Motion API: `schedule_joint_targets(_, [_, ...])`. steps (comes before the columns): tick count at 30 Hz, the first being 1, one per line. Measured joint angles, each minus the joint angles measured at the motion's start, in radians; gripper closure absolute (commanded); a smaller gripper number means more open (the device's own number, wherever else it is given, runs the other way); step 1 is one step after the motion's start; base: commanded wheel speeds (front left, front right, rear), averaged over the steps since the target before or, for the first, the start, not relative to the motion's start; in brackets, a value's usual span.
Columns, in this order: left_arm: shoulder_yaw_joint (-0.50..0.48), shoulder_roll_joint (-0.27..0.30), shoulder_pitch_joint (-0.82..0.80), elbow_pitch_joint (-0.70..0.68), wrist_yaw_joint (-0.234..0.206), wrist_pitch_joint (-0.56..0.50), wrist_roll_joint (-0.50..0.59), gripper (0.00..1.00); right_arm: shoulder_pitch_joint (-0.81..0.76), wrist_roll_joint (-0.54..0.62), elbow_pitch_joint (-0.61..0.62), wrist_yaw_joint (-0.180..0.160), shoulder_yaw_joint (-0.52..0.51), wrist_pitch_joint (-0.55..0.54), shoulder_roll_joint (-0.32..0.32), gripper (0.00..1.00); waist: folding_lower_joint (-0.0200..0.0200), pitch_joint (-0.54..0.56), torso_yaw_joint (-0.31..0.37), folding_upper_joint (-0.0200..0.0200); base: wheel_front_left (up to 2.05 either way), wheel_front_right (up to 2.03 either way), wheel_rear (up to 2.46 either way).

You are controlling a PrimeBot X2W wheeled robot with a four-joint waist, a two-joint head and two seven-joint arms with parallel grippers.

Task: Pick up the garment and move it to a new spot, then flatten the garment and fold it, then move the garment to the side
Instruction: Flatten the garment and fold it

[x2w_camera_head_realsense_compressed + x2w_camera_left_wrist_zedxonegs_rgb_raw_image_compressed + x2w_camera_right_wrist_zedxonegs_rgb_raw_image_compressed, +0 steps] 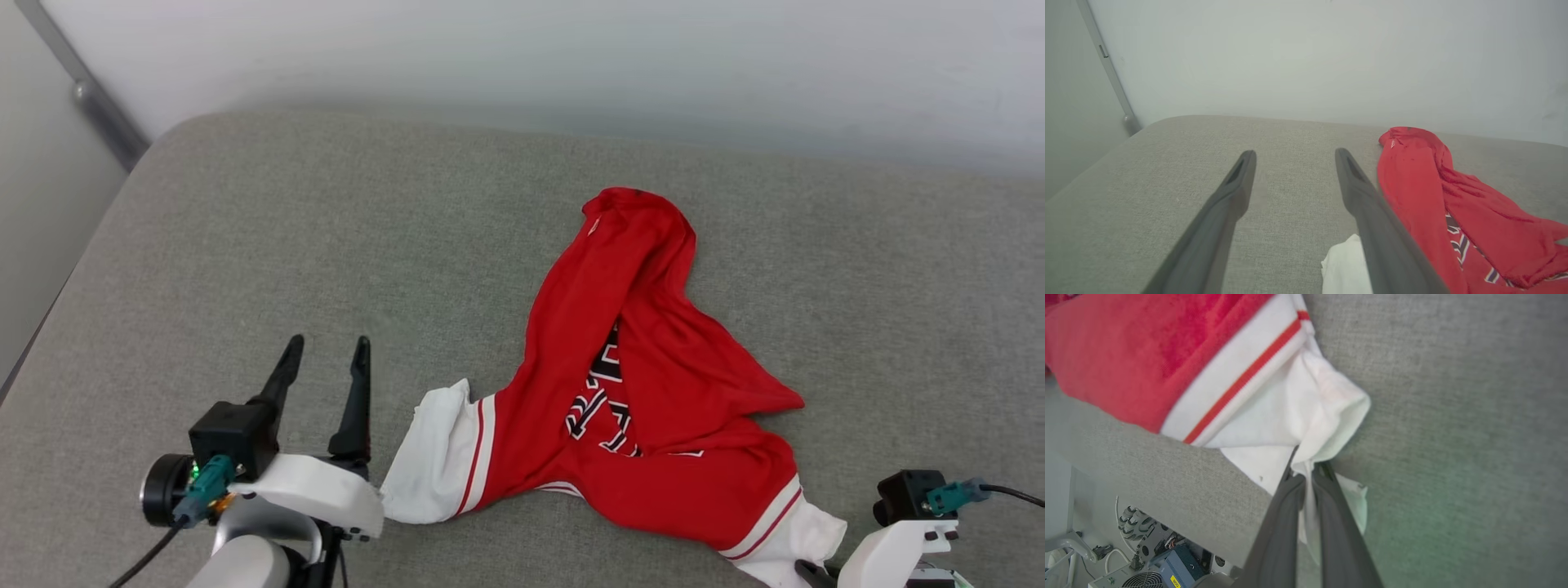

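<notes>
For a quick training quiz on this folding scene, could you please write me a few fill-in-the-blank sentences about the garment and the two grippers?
1. The right gripper is shut on the garment's white ____.
2. The left gripper holds nothing, and its fingers are ____.
3. The garment lies crumpled on a ____ cushion.
Missing words: sleeve; open; grey.

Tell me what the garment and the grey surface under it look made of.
The garment: thin soft knit, probably jersey, matte; it slumps in loose folds. The grey surface: woven upholstery, likely padded; fine weave grain, rounded corner.
</notes>
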State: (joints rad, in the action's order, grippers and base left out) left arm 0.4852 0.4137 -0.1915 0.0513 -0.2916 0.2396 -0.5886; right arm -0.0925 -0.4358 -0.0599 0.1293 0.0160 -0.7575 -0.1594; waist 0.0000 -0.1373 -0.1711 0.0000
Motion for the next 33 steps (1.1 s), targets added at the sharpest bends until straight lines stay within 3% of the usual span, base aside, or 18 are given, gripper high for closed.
schedule_joint_targets(6, [0.000,0.072,0.000,-0.004,0.026,-0.127,-0.039,0.00,-0.008,-0.005,0.035,0.001,-0.009,-0.001,-0.005,1.00,0.0000,0.039,0.028,0.0000,0.00,0.00,0.00])
schedule_joint_targets(16, [0.088,0.254,-0.015,-0.018,0.163,-0.654,-0.221,0.00,0.000,0.008,0.105,0.002,-0.015,-0.015,0.002,1.00,0.0000,0.030,0.104,0.0000,0.00,0.00,0.00])
schedule_joint_targets(20, [0.120,0.263,-0.026,-0.007,0.204,-0.754,-0.262,0.00,0.010,0.009,0.105,0.001,-0.011,0.002,0.014,1.00,0.0000,-0.005,0.129,0.0000,0.00,0.00,0.00])
schedule_joint_targets(26, [0.149,0.253,-0.069,0.070,0.230,-0.842,-0.289,0.00,0.037,0.009,0.092,0.002,0.008,0.028,0.022,1.00,0.0000,-0.056,0.167,0.0000,0.00,0.00,0.00])
schedule_joint_targets(27, [0.152,0.255,-0.079,0.082,0.232,-0.863,-0.298,0.06,0.041,0.009,0.087,0.002,0.010,0.031,0.024,1.00,0.0000,-0.063,0.173,0.0000,0.00,0.00,0.00])
schedule_joint_targets(28, [0.154,0.251,-0.086,0.090,0.234,-0.884,-0.310,0.51,0.046,0.009,0.085,0.002,0.010,0.036,0.025,1.00,0.0000,-0.069,0.179,0.0000,0.00,0.00,0.00])
schedule_joint_targets(29, [0.156,0.250,-0.094,0.098,0.237,-0.901,-0.318,0.67,0.049,0.009,0.083,0.002,0.010,0.041,0.026,1.00,0.0000,-0.074,0.184,0.0000,0.00,0.00,0.00])
schedule_joint_targets(30, [0.160,0.250,-0.102,0.105,0.239,-0.918,-0.322,1.00,0.052,0.009,0.081,0.002,0.010,0.044,0.026,1.00,0.0000,-0.078,0.189,0.0001,0.00,0.00,0.00])
schedule_joint_targets(33, [0.155,0.242,-0.106,0.115,0.240,-0.922,-0.336,1.00,0.055,0.009,0.077,0.002,0.004,0.060,0.026,1.00,0.0000,-0.078,0.197,0.0000,0.00,0.00,0.00])
